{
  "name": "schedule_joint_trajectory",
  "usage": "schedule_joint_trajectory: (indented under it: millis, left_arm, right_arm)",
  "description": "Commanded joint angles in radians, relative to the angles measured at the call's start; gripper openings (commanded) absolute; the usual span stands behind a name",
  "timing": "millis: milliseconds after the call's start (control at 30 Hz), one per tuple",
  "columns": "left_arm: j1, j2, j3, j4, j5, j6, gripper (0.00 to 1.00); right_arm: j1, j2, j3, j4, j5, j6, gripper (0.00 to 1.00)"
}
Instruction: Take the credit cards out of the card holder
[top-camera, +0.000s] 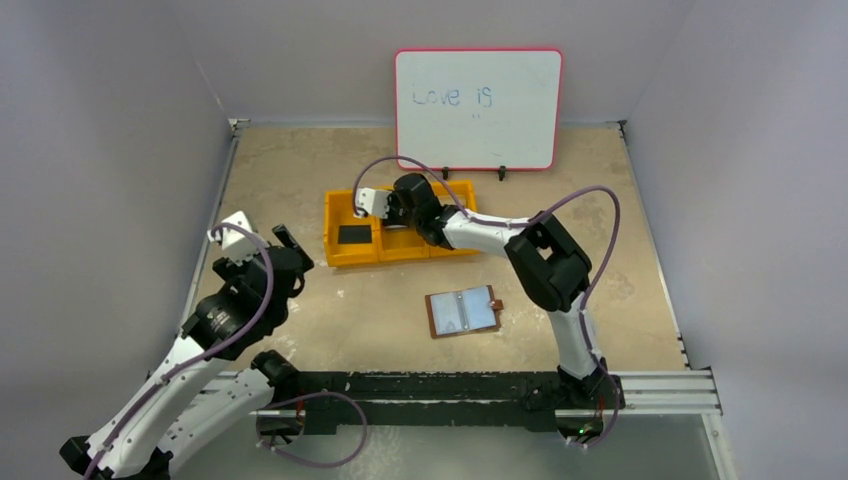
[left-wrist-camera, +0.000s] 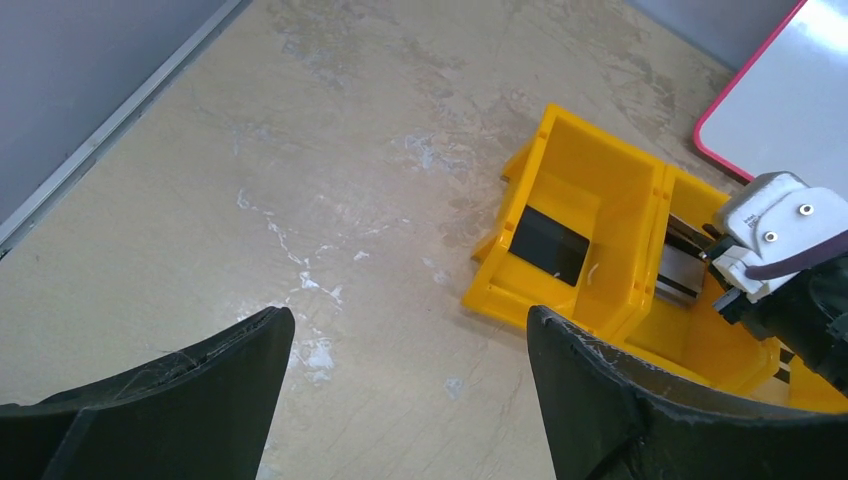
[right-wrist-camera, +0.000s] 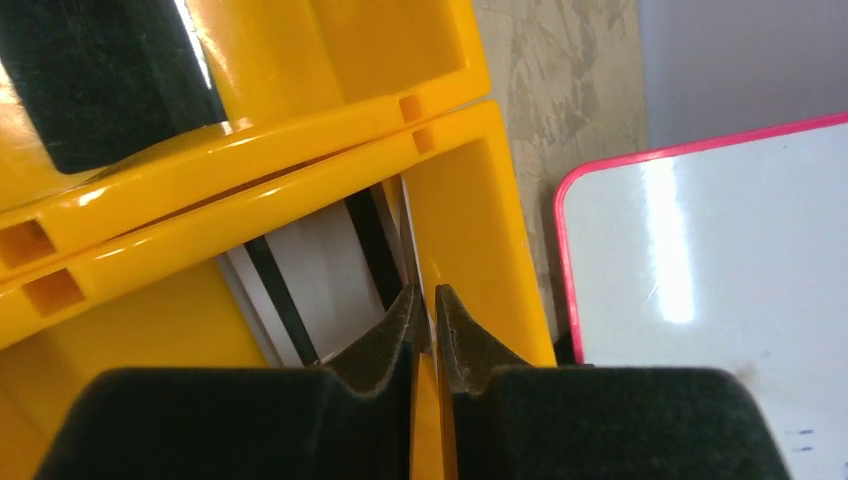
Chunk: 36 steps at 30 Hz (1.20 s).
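The card holder (top-camera: 463, 312), a brown leather wallet, lies open on the table with its pale sleeves facing up. My right gripper (top-camera: 388, 218) is down in the middle compartment of the yellow bin (top-camera: 438, 250). In the right wrist view it (right-wrist-camera: 422, 303) is shut on a thin pale credit card (right-wrist-camera: 411, 225) seen edge-on. Grey-white cards with dark stripes (right-wrist-camera: 322, 272) lie below it. A black card (top-camera: 353, 234) lies in the left compartment; it also shows in the left wrist view (left-wrist-camera: 548, 245). My left gripper (left-wrist-camera: 410, 315) is open and empty above bare table, left of the bin.
A whiteboard with a pink rim (top-camera: 478, 108) stands just behind the bin. Grey walls close the table at the left, back and right. The bin (left-wrist-camera: 600, 190) lies ahead and to the right of my left gripper (top-camera: 297, 255).
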Motion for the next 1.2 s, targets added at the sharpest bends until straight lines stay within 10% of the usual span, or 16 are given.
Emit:
schedule_joint_trajectory:
  millis: [0,600,700,833,1000,1167]
  left_arm:
    - [0.004,-0.028,0.014,0.017,-0.026,-0.006,0.87]
    - [0.004,0.011,0.013,0.025,-0.008,0.004,0.88]
    - [0.004,0.013,0.013,0.027,-0.006,0.006,0.88]
    - [0.004,0.016,0.007,0.043,0.011,0.019,0.88]
    - [0.004,0.043,0.003,0.050,0.021,0.030,0.88]
    - [0.004,0.082,0.010,0.044,0.012,0.027,0.88]
  right_arm:
    - [0.017,0.006,0.067,-0.004,0.026,-0.087,0.13]
    - [0.032,-0.354,-0.187,0.329,0.015,0.229,0.24]
    - [0.032,-0.502,-0.358,0.527,0.162,0.435,0.46]
    - [0.030,-0.664,-0.429,0.244,0.274,0.891,0.64]
    - [0.026,-0.750,-0.508,-0.134,0.202,1.281,0.64]
    - [0.032,-0.801,-0.690,-0.155,0.035,1.455,0.60]
